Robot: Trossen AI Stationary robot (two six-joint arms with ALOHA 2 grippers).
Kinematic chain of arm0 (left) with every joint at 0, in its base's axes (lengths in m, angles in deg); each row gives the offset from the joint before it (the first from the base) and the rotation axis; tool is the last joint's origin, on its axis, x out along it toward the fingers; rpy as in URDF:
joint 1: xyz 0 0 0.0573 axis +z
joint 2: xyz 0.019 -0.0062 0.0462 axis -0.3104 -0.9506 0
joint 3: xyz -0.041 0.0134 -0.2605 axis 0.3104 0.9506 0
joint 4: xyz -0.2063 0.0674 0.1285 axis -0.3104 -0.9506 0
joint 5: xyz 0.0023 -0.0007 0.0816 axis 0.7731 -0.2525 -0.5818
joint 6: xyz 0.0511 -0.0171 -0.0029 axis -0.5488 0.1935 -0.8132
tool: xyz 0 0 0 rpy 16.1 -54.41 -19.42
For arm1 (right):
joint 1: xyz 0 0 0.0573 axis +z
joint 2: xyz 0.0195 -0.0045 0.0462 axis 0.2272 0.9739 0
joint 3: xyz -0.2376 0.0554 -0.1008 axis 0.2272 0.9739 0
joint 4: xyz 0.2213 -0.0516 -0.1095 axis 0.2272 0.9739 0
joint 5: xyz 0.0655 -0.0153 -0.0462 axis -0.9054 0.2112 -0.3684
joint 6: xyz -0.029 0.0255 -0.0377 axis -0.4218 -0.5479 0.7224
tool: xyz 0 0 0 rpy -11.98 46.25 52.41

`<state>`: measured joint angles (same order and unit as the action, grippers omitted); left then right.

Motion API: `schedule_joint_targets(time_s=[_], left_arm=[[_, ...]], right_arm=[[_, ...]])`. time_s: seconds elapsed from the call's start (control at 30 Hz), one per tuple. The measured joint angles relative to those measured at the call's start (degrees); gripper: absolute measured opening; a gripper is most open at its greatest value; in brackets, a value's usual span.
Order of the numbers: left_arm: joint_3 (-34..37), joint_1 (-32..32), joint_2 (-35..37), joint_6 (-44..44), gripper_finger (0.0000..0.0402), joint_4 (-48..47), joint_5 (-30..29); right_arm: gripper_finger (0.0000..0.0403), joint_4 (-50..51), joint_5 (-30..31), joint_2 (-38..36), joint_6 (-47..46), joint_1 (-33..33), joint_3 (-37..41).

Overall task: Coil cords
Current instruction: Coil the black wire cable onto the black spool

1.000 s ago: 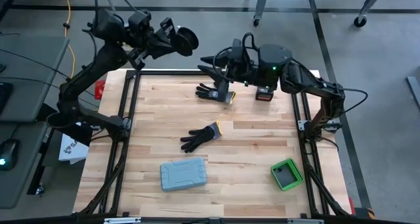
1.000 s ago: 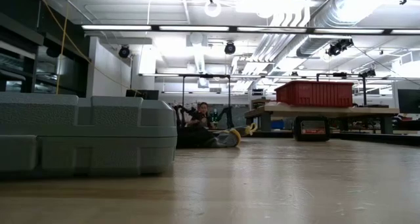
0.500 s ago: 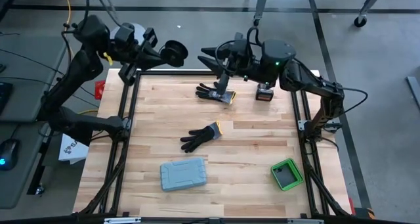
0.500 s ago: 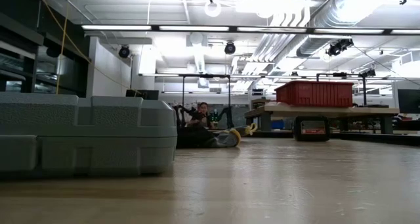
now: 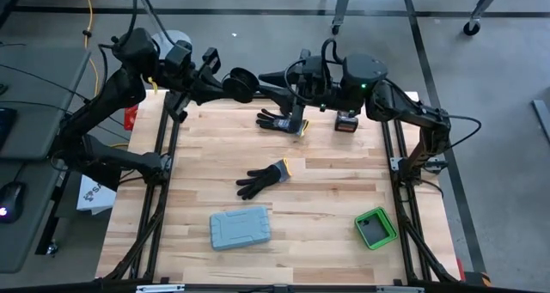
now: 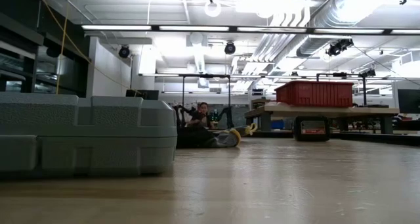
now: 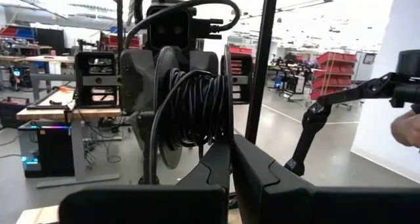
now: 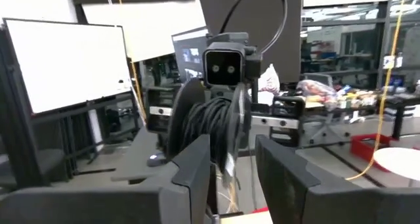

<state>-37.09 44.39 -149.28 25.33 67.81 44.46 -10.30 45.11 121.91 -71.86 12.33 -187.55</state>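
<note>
Upper centre of the high view: both arms meet above the far edge of the surface (image 5: 344, 186). Left end effector (image 5: 243, 83), fingers pressed together, holds a reel of coiled cords (image 5: 238, 80), seen edge-on. Right end effector (image 5: 273, 84), fingers spread, reaches toward that reel from the right. On the surface: two black gloves (image 5: 279, 120), grey case (image 5: 241, 228), green box (image 5: 375, 228).

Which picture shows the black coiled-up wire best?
The left wrist view: the coiled cord fills the middle, its loops clear. The right wrist view shows it smaller, the high view only a dark blob between both arms, the low view nothing.
</note>
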Motion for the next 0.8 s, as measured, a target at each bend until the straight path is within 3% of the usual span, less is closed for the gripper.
schedule_joint_targets(time_s=[0.33, 0.43, 0.57, 0.8], left_arm=[[0.0, -1.5, -0.2, -0.1, 0.0000, 0.6, -1.0], [0.0, -2.2, -0.5, -0.1, 0.0000, 1.1, -0.9], [0.0, -2.3, -0.6, -0.6, 0.0000, 0.8, -1.0], [0.0, 0.5, 0.5, -1.0, 0.0007, -5.0, -4.5]], right_arm=[[0.0110, 0.0, -0.4, 1.0, -0.5, 0.1, 0.0], [0.0086, -0.2, -0.5, 1.3, -0.4, 0.1, 0.0], [0.0015, -0.6, -0.1, 1.5, 0.9, 0.5, 0.0], [0.0002, 2.2, 6.5, 0.7, 2.3, 2.1, 0.1]])
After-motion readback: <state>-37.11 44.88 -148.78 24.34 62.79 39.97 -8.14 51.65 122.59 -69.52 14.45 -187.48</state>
